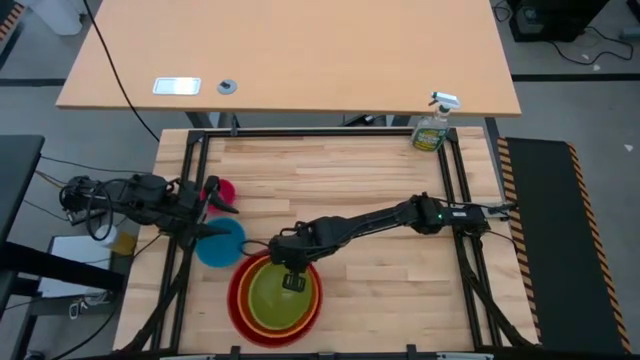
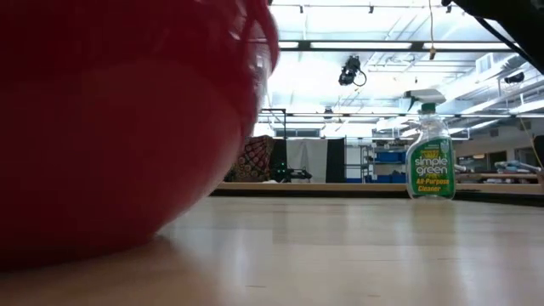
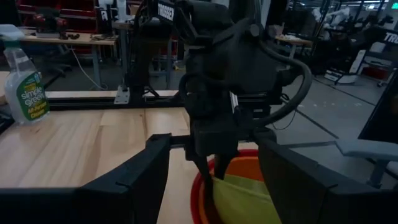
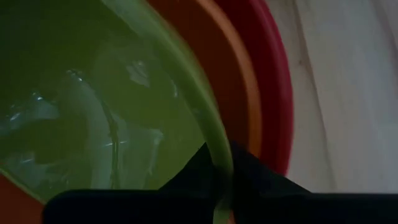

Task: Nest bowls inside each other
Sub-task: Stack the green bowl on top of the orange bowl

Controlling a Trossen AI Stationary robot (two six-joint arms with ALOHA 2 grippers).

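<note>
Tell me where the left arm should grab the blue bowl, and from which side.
Take the blue bowl by its rim, coming straight down from above. It sits upright and open, so the thin edge is the only part the fingers can straddle. Probably use the edge facing the left gripper, away from the red bowl stack crowding its other side.

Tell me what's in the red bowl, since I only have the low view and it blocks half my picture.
Observer: The orange bowl sits nested in the red bowl, with the green bowl inside that.
Operator: Where's the right gripper?
Observer: The right gripper is over that stack, clamped on the green bowl's rim.
Operator: And the other bowls?
Observer: The blue bowl and pink bowl lie un-nested to the left of the stack, beside the open left gripper.
</note>
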